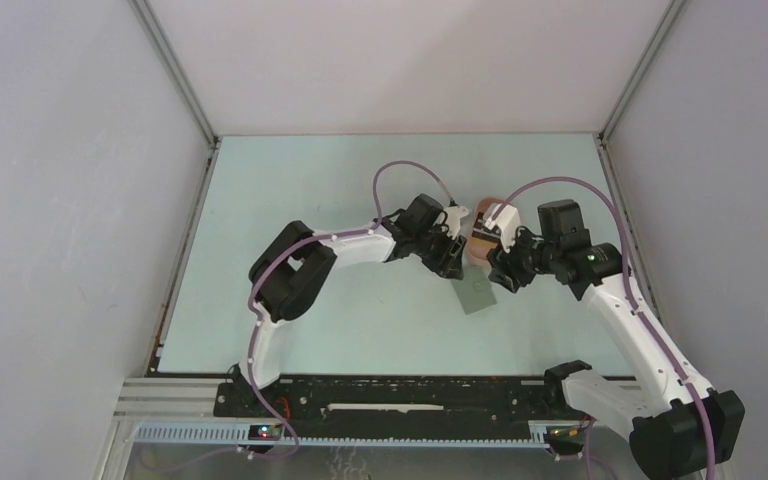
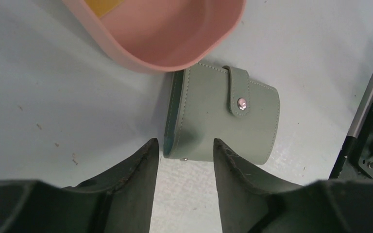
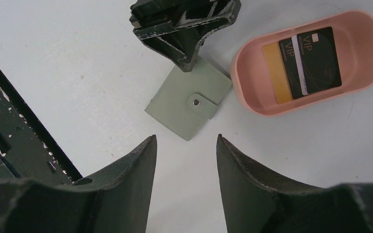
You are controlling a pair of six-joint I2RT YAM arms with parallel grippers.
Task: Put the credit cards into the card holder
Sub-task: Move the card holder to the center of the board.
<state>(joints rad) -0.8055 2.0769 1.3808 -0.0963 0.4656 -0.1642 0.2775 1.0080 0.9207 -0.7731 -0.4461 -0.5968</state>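
Note:
The card holder (image 2: 223, 116) is a grey-green wallet, folded shut with its snap tab fastened, lying flat on the table beside the pink tray (image 2: 175, 34). My left gripper (image 2: 184, 145) is open, low over the holder's back left corner, with that corner between the fingertips. In the right wrist view the holder (image 3: 187, 102) lies under the left gripper (image 3: 184, 29). Two black cards with a silvery-grey card between them lie in the tray (image 3: 364, 58) on top of a yellow card (image 3: 277, 73). Only a strip of the silvery-grey card shows. My right gripper (image 3: 186, 138) is open and empty, above the table near the holder.
From above, the holder (image 1: 477, 293) lies mid-table, the tray (image 1: 480, 245) just behind it, and both grippers crowd over them. A black rail (image 1: 390, 395) runs along the near edge. White walls enclose the table at the left, right and back.

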